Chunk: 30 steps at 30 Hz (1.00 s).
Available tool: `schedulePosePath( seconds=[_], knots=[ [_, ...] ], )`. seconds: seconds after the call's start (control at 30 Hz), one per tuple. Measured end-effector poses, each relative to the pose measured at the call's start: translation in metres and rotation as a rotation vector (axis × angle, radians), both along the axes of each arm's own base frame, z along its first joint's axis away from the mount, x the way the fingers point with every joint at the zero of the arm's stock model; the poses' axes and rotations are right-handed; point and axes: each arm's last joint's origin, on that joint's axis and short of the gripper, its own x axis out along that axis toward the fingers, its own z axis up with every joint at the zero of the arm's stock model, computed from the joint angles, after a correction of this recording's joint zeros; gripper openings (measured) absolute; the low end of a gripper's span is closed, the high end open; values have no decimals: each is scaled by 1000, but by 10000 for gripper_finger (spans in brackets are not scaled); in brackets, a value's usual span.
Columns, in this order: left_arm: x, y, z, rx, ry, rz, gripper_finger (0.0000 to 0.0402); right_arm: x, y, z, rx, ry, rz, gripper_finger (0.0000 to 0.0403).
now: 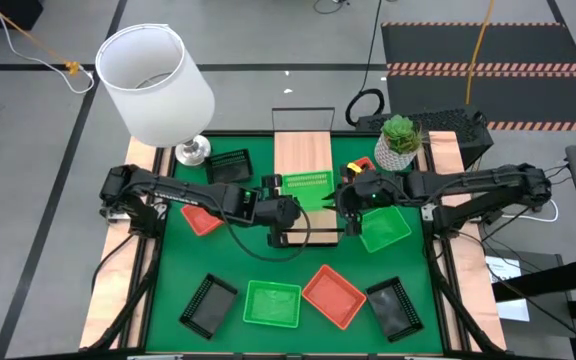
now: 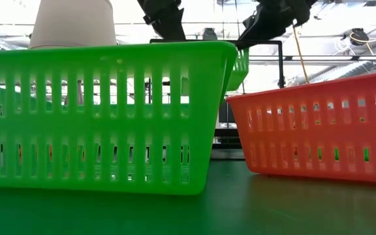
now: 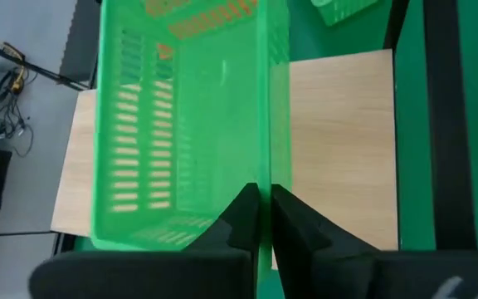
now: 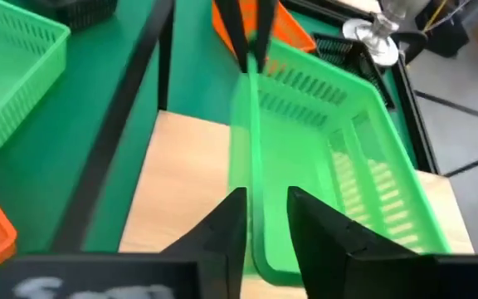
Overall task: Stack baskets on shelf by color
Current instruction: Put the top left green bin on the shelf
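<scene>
Left gripper (image 3: 264, 218) pinches the bright green slatted plastic basket (image 3: 185, 124) over the light-wood plank shelf (image 3: 343, 141). Right gripper (image 4: 265, 218) straddles the other end of the same wall; whether it grips is unclear. The near baskets partly hide the shelf in the low view.

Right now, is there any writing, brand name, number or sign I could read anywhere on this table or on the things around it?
None can be read.
Right gripper: a pale mark on the dark body behind the fingers, too blurred to read.
Left gripper: a similar pale smudge, unreadable.
Green basket, shelf and lamp shade: no lettering shows.
</scene>
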Motion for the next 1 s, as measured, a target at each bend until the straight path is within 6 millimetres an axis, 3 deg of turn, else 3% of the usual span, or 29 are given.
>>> schedulePosePath(
  seconds=[0.23, 0.43, 0.77, 1.0],
  knots=[
    [0, 0, 0, -10, 0, -13, 16, 0, -1, -2, 3, 17, 0, 9],
    [1, -1, 1, -30, -15, 1, 57, -3, -1, -12, 26, 45, -23, 11],
    [-5, -15, 8, -27, -50, -7, 170, -4, 0, -42, 111, -22, -19, 6],
    [-10, -15, 14, 4, -63, 25, 188, -9, 0, -63, 87, -46, -3, 6]
  ],
)
